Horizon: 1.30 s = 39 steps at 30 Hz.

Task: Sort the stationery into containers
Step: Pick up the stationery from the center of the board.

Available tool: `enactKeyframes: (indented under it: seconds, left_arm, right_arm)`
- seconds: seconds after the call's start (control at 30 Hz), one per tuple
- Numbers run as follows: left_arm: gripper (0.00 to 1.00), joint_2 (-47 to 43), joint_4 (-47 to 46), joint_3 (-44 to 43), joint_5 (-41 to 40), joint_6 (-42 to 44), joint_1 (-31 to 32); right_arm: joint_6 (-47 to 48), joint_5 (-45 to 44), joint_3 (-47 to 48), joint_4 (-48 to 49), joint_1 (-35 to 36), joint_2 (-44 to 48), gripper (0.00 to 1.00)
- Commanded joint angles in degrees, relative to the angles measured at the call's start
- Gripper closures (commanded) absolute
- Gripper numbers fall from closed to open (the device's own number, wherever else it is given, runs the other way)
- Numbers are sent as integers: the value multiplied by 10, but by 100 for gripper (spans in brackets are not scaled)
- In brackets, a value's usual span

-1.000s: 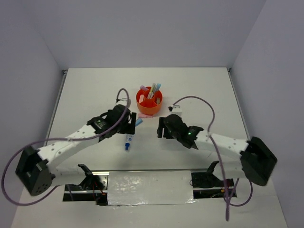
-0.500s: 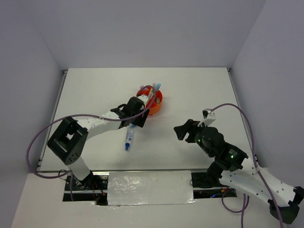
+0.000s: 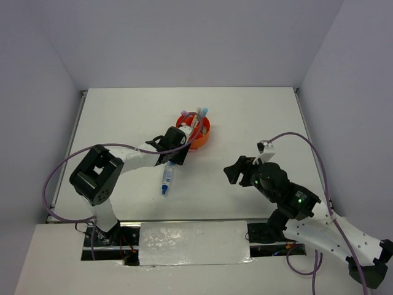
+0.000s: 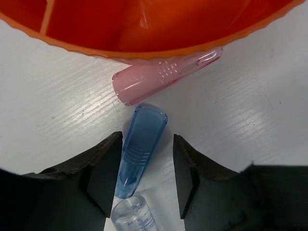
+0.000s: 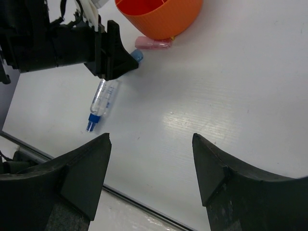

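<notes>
The orange organizer (image 3: 198, 131) stands at mid-table with several highlighters upright in it. My left gripper (image 3: 178, 155) is low at its near-left side, jaws open. In the left wrist view a blue highlighter (image 4: 142, 144) lies on the table between the open jaws, close to the left finger (image 4: 103, 166). A pink highlighter (image 4: 163, 79) lies against the organizer's wall (image 4: 159, 29). A clear white-blue tube (image 3: 166, 178) lies just on the near side of the left gripper. My right gripper (image 3: 236, 171) is open and empty, raised to the right; its wrist view shows the tube (image 5: 102, 102).
The right wrist view shows the organizer (image 5: 163, 17), the pink highlighter (image 5: 153, 43) and the left gripper (image 5: 103, 45) at the top. The table's near edge (image 5: 72, 163) runs under the right fingers. Grey walls close in the table.
The right arm pulled back from the middle to the right and rose. The left gripper swung in toward the organizer and now straddles the blue highlighter; little has moved in the last half second.
</notes>
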State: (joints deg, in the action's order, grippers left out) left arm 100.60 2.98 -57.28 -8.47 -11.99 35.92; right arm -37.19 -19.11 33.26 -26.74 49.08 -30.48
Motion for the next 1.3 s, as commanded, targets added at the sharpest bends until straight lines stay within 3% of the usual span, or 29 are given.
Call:
enactKeyframes:
  seconds: [0.0, 0.17, 0.4, 0.67, 1.0, 1.27]
  left_arm:
    - [44, 2, -39, 16, 22, 1, 0]
    - [55, 7, -33, 14, 18, -8, 0]
    - [61, 6, -41, 20, 19, -12, 1]
    - [82, -14, -47, 22, 13, -18, 18]
    - [87, -42, -37, 13, -2, -30, 61]
    - [100, -97, -32, 17, -16, -37, 108]
  right_arm:
    - [13, 1, 35, -2, -1, 1, 25]
    - [11, 7, 32, -1, 0, 7, 25]
    - [9, 7, 34, -10, 0, 22, 26]
    - [9, 7, 36, -12, -1, 27, 26]
    - [10, 9, 37, -14, -1, 25, 26]
    - [-21, -37, 20, -6, -1, 38, 26]
